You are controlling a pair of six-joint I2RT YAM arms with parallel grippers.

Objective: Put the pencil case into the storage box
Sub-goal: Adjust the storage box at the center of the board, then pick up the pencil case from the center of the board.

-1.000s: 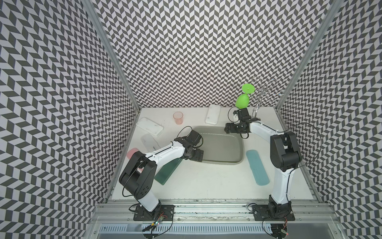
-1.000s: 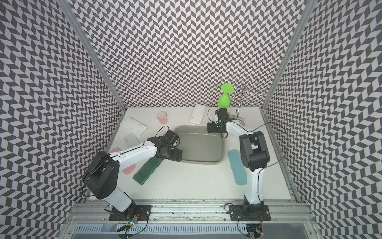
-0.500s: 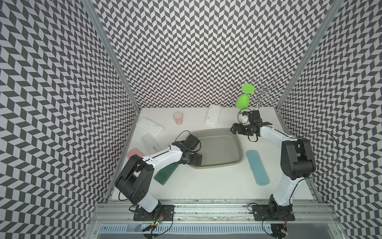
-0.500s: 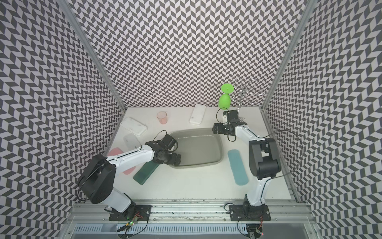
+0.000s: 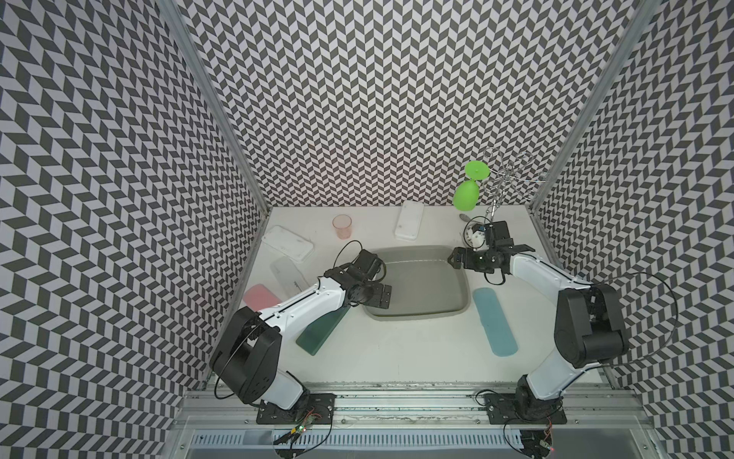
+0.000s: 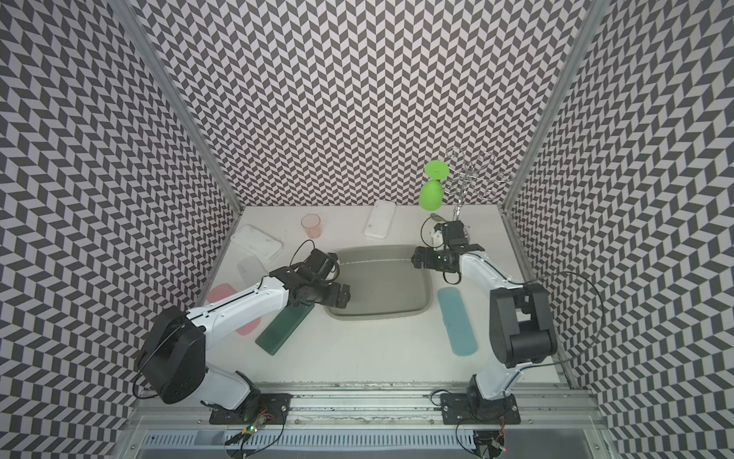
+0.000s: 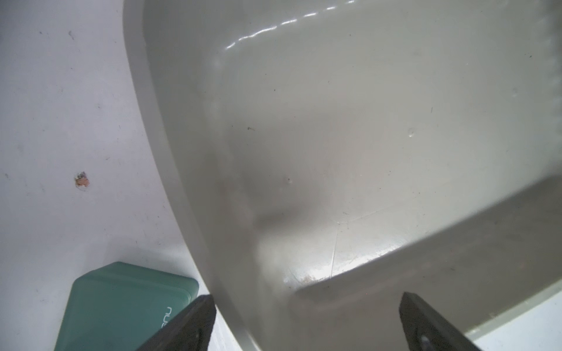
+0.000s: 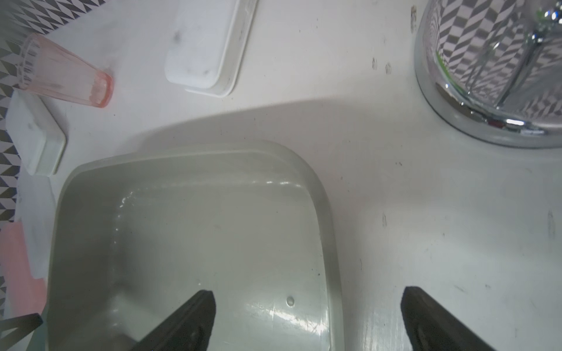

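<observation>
The storage box (image 5: 417,316), a shallow grey-olive tub, sits mid-table with nothing in it. A dark green pencil case (image 5: 321,332) lies off its near left corner, partly under my left arm. A light blue pencil case (image 5: 494,320) lies to the box's right. My left gripper (image 5: 383,296) hangs open over the box's near left corner; in the left wrist view the box's rim (image 7: 194,188) runs between its fingers, with the green case (image 7: 121,307) beside one finger. My right gripper (image 5: 454,259) is open at the far right corner, one finger over the floor of the box (image 8: 328,212), one outside.
Left of the box lie a pink case (image 5: 258,296), a translucent case (image 5: 288,274) and a white case (image 5: 288,242). At the back stand a pink cup (image 5: 342,226), another white case (image 5: 409,219), and a chrome rack (image 5: 504,179) holding a green glass (image 5: 466,196).
My right arm's elbow has swung out to the right and its gripper has come a little nearer along the box's far right corner. The left gripper stays at the near left corner.
</observation>
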